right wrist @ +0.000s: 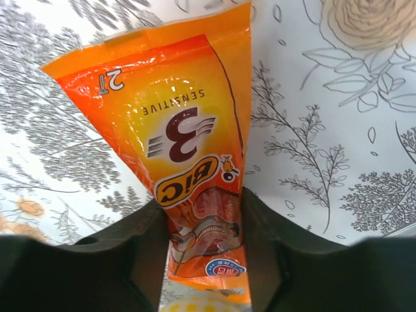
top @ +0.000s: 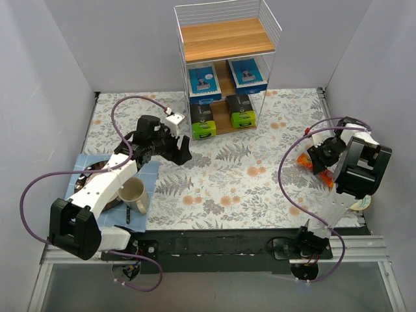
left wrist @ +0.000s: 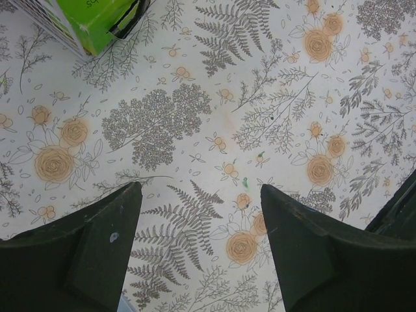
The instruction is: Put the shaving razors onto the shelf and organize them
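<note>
Two blue shaving razor packs (top: 204, 81) (top: 247, 73) stand side by side on the middle tier of the white wire shelf (top: 224, 39). At the table's right side, my right gripper (top: 316, 162) (right wrist: 201, 201) is shut on an orange packet (top: 304, 160) (right wrist: 175, 117) printed "BiC 3 Sensitive". Both fingers press the packet's narrow lower end, and it lies on the cloth. My left gripper (top: 181, 151) (left wrist: 198, 188) hangs open over the floral tablecloth, just in front of the shelf's lower left corner. Nothing is between its fingers.
Two green-and-black boxes (top: 203, 121) (top: 241, 110) fill the shelf's bottom tier; one corner (left wrist: 97, 19) shows in the left wrist view. A beige mug (top: 133, 194) and a blue cloth (top: 84, 166) lie under the left arm. A yellow-dotted object (right wrist: 201, 304) sits beneath the right gripper.
</note>
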You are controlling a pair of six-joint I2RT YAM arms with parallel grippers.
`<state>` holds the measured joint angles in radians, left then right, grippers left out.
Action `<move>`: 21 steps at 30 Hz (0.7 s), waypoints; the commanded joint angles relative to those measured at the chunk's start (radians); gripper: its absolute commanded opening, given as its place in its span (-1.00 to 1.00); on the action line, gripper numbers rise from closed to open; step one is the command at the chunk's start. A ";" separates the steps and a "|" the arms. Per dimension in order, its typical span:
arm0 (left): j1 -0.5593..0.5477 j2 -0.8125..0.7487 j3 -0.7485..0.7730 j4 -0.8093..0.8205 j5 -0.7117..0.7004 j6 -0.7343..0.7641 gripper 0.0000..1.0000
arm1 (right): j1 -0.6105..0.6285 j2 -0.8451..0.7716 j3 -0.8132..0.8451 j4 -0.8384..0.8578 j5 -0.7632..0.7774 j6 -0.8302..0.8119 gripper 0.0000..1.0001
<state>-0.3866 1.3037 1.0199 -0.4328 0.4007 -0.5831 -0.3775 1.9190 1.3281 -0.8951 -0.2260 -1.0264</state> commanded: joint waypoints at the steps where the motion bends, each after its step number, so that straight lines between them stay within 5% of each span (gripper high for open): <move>1: 0.014 -0.053 -0.030 0.038 -0.016 0.029 0.45 | 0.034 -0.118 0.066 -0.094 -0.107 -0.017 -0.05; 8: 0.022 -0.080 -0.026 0.074 -0.013 0.029 0.45 | 0.224 -0.291 0.270 -0.246 -0.229 0.021 -0.13; 12: 0.025 -0.101 -0.026 0.098 -0.002 0.017 0.46 | 0.366 -0.237 0.613 -0.364 -0.248 0.164 -0.11; 13: 0.028 -0.107 -0.027 0.106 0.004 0.005 0.46 | 0.374 -0.163 0.831 -0.401 -0.271 0.211 -0.11; 16: 0.032 -0.116 -0.038 0.124 0.024 -0.009 0.45 | 0.403 -0.074 1.104 -0.397 -0.277 0.475 -0.14; 21: 0.045 -0.145 -0.061 0.137 0.035 -0.017 0.45 | 0.488 -0.185 1.005 -0.162 -0.337 0.735 -0.18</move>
<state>-0.3565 1.2072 0.9859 -0.3237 0.4114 -0.5919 0.0502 1.7924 2.4111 -1.1515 -0.4950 -0.5499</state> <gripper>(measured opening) 0.727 0.410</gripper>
